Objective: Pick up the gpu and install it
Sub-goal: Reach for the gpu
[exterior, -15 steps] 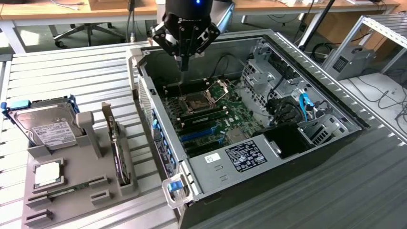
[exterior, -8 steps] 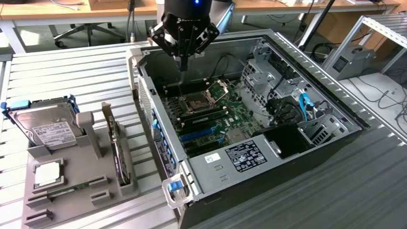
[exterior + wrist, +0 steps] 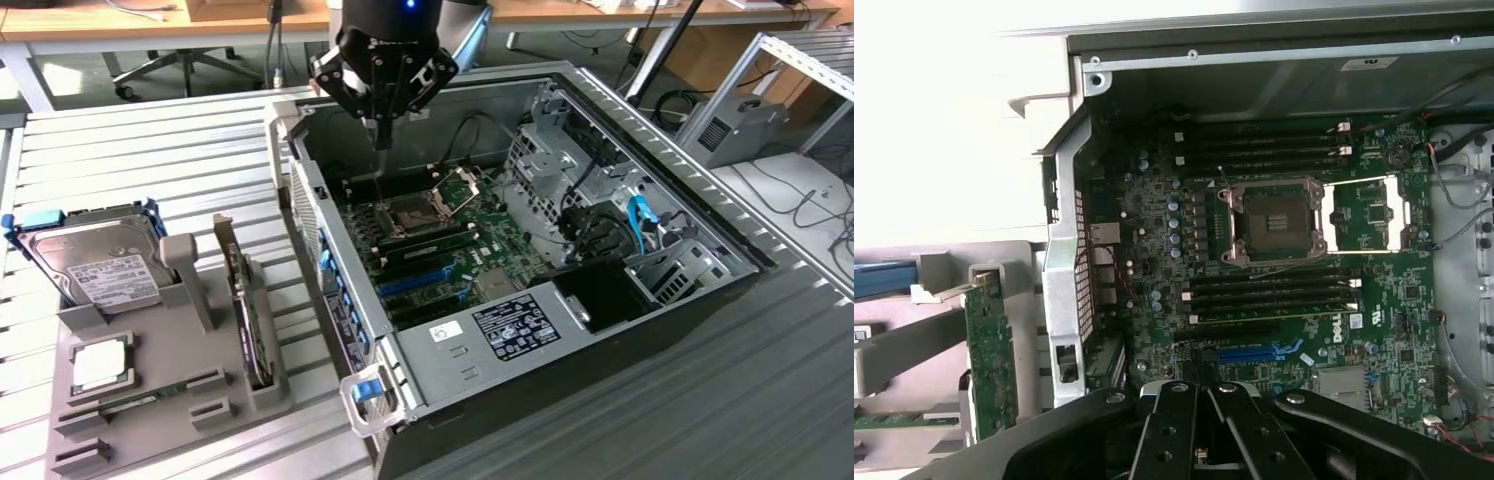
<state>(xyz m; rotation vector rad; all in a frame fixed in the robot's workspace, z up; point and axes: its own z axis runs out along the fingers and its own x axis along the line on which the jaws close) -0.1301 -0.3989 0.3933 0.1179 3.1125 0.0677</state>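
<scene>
While the gpu (image 3: 250, 320) stands up on its thin edge in the gray holder (image 3: 147, 432) beside the open computer case (image 3: 454, 375), probably so it is easy to grab from above, the gripper (image 3: 383, 135) hangs pinched shut and empty over the green board (image 3: 461, 245) inside.

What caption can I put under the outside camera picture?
Shut, empty end effector hangs over the open computer case while the graphics card stands upright in a gray holder.
</scene>
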